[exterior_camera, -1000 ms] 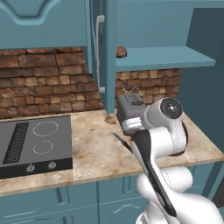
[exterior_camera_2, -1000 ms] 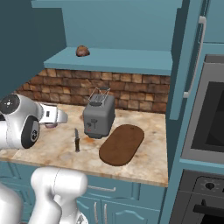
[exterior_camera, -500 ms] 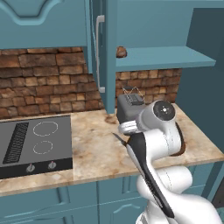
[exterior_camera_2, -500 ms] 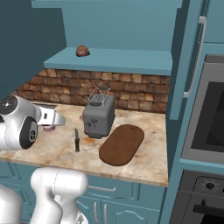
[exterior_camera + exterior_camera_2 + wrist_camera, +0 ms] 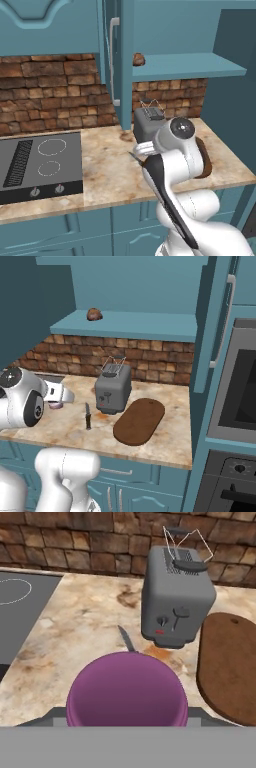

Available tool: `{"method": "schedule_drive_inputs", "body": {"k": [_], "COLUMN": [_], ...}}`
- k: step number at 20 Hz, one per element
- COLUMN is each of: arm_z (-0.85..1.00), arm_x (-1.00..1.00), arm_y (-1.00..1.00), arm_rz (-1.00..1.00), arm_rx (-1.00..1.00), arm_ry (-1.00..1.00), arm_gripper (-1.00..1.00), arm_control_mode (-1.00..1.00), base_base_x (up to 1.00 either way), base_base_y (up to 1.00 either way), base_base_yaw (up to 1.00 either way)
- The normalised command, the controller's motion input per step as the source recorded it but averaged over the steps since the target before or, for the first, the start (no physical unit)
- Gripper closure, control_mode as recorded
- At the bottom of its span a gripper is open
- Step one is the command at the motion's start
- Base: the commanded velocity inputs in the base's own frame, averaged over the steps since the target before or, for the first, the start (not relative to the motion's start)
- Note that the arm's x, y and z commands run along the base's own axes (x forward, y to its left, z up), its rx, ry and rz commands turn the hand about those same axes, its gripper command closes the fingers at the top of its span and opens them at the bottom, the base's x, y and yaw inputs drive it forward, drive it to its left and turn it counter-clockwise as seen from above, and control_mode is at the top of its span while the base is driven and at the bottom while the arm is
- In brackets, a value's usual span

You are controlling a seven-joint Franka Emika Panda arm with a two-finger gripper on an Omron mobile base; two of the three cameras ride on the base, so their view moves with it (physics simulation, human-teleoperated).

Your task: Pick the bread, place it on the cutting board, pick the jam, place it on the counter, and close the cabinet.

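Purple glass takes up the lower middle of the hand view: the jam point(image 5: 127, 694) sits right at the claw point(image 5: 60, 397), and its lid hides both fingertips. The grip itself is not visible, but over the last second the jar has travelled with the hand, so I judge the claw to be clamped on the jam.

Change noted: in the right base view the hand and jar have sunk a little toward the counter point(image 5: 90, 627), and the forearm has drawn in. The jar hangs low over the stone, and I cannot tell whether it touches yet. This reads as the set-down of the jam, nearly complete.

Surroundings, left to right from the claw:
- The black stovetop point(image 5: 20, 612) lies well to the left and ahead.
- A knife point(image 5: 126, 638) lies on the stone just ahead of the jar. It is close enough to be nudged on landing.
- The toaster point(image 5: 175, 597) stands ahead and slightly right.
- The cutting board point(image 5: 232, 662) lies to the right, near the toaster, and its surface is bare.

Outstanding items: the bread point(image 5: 94, 314) rests on the shelf high above the claw, not on the board, so that step is not done. The cabinet point(image 5: 122, 75) has its door swung open, so closing it also remains.
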Motion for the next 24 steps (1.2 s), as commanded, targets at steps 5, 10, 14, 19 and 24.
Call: {"method": "schedule_drive_inputs", "body": {"k": [5,10,14,19,24], "arm_z": [-0.28,-0.33,-0.35,-0.29,-0.24], "arm_x": [0.02,0.10,0.13,0.26,0.33], "arm_y": [0.00,0.02,0.07,0.09,0.08], "arm_rz": [0.00,0.00,0.00,0.00,0.00], "arm_rx": [0.00,0.00,0.00,0.00,0.00], "arm_ry": [0.00,0.00,0.00,0.00,0.00], "arm_gripper": [1.00,1.00,1.00,1.00,1.00], "arm_control_mode": [-1.00,-1.00,-1.00,-1.00,-1.00], "base_base_x": [0.00,0.00,0.00,0.00,0.00], "base_base_y": [0.00,0.00,0.00,0.00,0.00], "base_base_yaw": [0.00,0.00,0.00,0.00,0.00]}}
